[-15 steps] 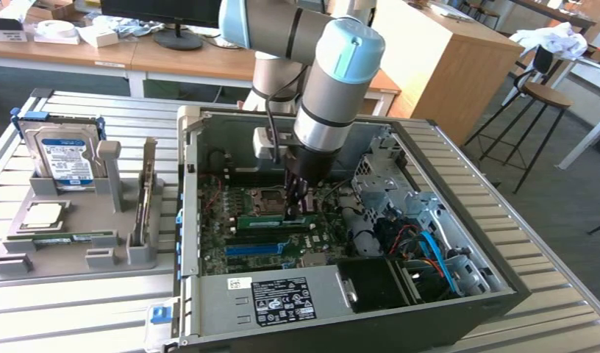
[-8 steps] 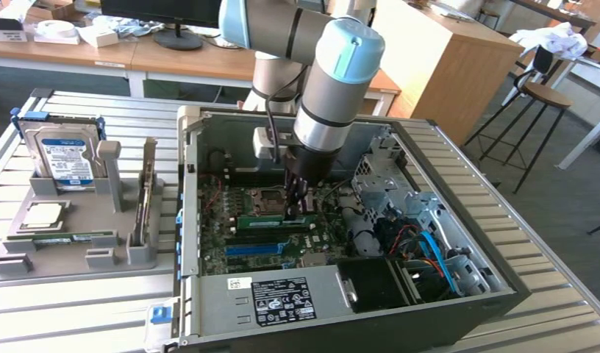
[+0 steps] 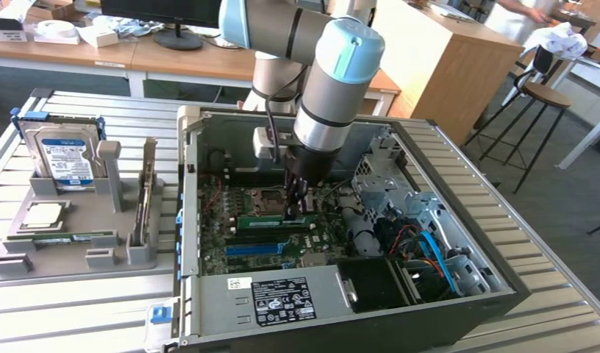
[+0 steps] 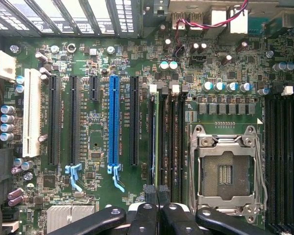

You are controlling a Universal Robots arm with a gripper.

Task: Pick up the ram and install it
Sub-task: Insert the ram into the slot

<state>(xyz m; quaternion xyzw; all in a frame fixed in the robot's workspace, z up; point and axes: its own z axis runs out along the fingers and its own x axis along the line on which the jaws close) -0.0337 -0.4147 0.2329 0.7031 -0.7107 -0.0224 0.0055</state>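
The ram (image 3: 265, 219) is a thin green stick lying along a black memory slot on the motherboard, inside the open computer case (image 3: 496, 294). In the wrist view I see the ram (image 4: 157, 137) edge-on, running along the slot beside the CPU socket (image 4: 225, 171). My gripper (image 3: 300, 212) reaches straight down into the case over the end of the stick on the exterior view's right. Its black fingers (image 4: 149, 205) are pressed together, so the gripper (image 4: 158, 193) is shut, its tips at the stick's top edge. I cannot tell whether they pinch it or only rest on it.
A grey fixture (image 3: 55, 257) on the exterior view's left holds a hard drive (image 3: 67, 158), a CPU (image 3: 43, 215) and another green stick (image 3: 70, 237). Inside the case are a blue slot (image 4: 113, 122), black slots (image 4: 279, 156), cables (image 3: 428, 243) and a power supply (image 3: 270, 294).
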